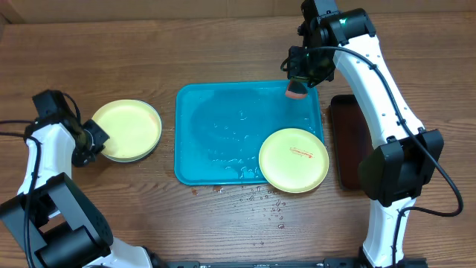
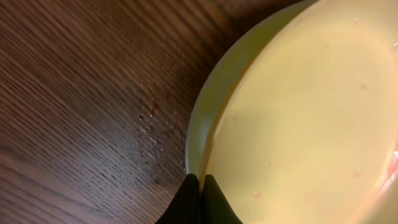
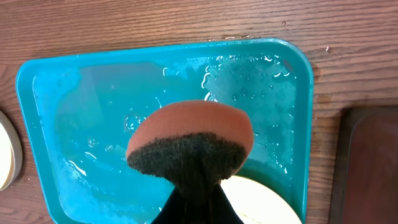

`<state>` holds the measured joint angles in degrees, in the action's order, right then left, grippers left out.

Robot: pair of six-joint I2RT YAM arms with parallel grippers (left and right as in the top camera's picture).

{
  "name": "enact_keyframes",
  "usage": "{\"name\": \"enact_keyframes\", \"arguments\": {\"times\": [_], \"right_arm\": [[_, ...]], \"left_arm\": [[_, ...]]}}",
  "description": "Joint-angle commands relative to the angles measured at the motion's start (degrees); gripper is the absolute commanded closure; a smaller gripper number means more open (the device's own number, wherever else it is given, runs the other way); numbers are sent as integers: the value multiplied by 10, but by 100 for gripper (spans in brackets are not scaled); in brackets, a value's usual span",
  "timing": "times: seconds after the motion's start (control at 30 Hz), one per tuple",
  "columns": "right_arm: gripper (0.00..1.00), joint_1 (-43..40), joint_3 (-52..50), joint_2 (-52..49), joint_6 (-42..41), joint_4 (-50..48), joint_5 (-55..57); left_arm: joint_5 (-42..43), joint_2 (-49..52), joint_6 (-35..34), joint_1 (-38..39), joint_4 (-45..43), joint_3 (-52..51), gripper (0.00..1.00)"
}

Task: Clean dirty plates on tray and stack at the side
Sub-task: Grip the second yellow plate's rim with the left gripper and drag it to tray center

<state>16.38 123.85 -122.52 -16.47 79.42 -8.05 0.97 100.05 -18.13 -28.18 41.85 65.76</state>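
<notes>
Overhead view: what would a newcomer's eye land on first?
The wet turquoise tray in the middle, with a yellow plate bearing a red smear on its near right corner. Over the tray's far right corner the right gripper holds a brown sponge; the left gripper is at the rim of stacked plates on the table at left.

My overhead camera looks straight down on the whole table (image 1: 223, 45), with the turquoise tray (image 1: 216, 112) central. The left wrist view is pressed close to the stacked plates (image 2: 298, 112) at nine o'clock. The right wrist view hangs higher over the tray's one o'clock corner, behind its sponge (image 3: 193, 140), and shares that tray and the dark tray (image 3: 367, 168) with overhead.
</notes>
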Motion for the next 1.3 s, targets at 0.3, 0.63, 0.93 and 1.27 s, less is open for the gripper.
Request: {"name": "enact_keyframes", "arguments": {"times": [0.3,0.63,0.93,1.27], "right_arm": [[96,0,6,6,2,0,5],[96,0,6,6,-3,-8,5],[96,0,6,6,-3,-6,5],[96,0,6,6,-3,-1,3]], "left_arm": [[88,-15,67,9,25,61,51],[254,-14,118,159,96,154,47],[263,17,40,393,81,150,43],[270,125,-30,555,76,150,42]]}}
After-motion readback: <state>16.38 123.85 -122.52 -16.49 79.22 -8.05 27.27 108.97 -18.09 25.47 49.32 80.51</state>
